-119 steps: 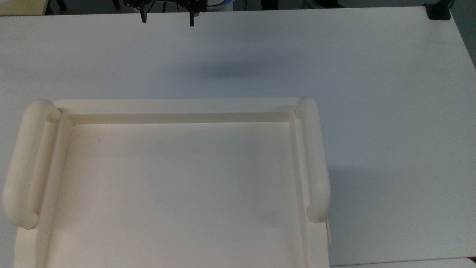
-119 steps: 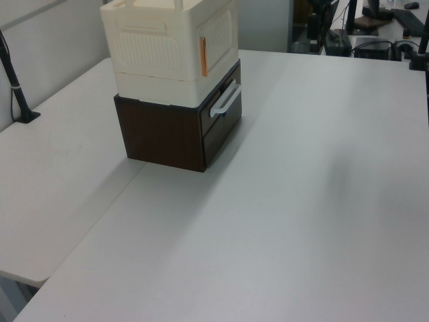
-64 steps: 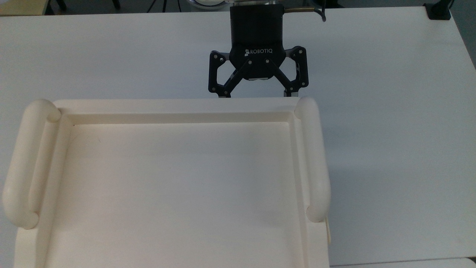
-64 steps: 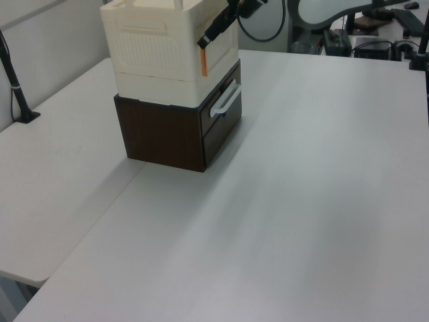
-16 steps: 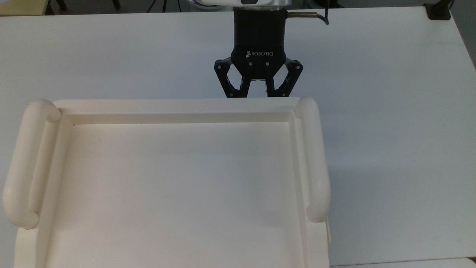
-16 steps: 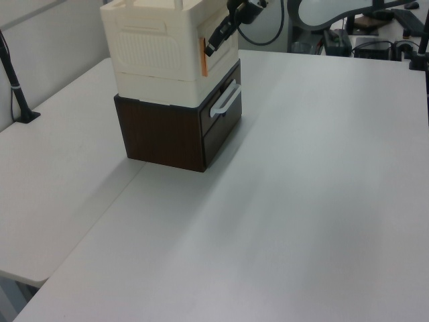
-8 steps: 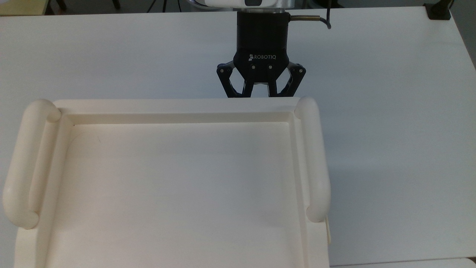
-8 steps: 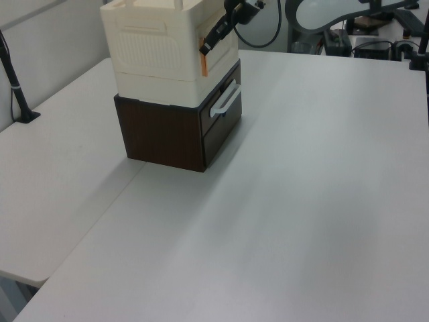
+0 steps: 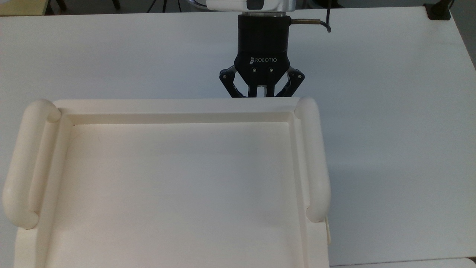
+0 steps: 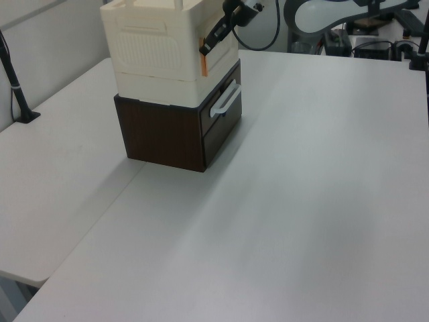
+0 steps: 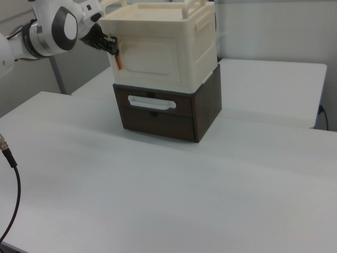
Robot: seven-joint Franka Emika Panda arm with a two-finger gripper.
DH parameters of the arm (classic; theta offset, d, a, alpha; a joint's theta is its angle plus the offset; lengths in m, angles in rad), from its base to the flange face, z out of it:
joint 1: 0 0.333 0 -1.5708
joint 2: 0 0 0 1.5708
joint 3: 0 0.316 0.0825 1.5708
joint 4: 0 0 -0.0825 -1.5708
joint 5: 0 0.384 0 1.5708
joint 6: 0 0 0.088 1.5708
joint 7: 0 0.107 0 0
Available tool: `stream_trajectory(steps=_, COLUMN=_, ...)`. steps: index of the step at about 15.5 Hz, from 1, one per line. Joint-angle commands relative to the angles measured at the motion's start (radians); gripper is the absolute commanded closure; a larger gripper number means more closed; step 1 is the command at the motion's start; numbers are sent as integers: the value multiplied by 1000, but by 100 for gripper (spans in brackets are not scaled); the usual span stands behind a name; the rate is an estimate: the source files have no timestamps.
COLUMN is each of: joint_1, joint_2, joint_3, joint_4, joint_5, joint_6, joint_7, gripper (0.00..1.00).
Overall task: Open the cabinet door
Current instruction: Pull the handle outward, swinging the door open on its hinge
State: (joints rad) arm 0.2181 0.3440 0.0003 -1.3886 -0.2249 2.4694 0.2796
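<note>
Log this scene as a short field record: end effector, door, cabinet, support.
end effector: at the orange tab on the cabinet door's edge, fingers nearly together
cabinet door: flush with the front, not yet swung out
cabinet: cream-white box with two tube handles on top
support: cabinet sits on a dark brown drawer unit
surface: white table

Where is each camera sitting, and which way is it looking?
Top view: high above, looking straight down on the cabinet top and white table; the gripper and wrist reach in from the top edge.
Left view: raised at a table corner, looking across at the cabinet on a dark drawer unit; the gripper meets the orange strip.
Right view: lower, facing the cabinet door; the arm comes from the right view's left.
All three share the cabinet and gripper.
</note>
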Motion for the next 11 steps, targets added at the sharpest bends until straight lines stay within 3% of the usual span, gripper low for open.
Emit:
stream_trajectory(steps=1, joint_1=9, joint_2=10, joint_3=-6, joint_4=13, joint_5=-25, joint_6=14, joint_7=20, gripper=92)
stream_trajectory(steps=4, joint_1=7, joint_2=-3, joint_3=-6, joint_4=10, joint_5=-25, joint_6=-7, joint_7=16, gripper=93)
stream_trajectory(steps=10, joint_1=6, joint_2=-71, joint_3=-3, joint_4=-3, joint_5=-5, joint_6=-260, joint_7=20, gripper=94)
stream_trajectory(steps=11, joint_1=7, joint_2=-83, joint_3=-3, joint_4=-7, joint_5=-5, joint_6=-298, joint_7=20, gripper=87)
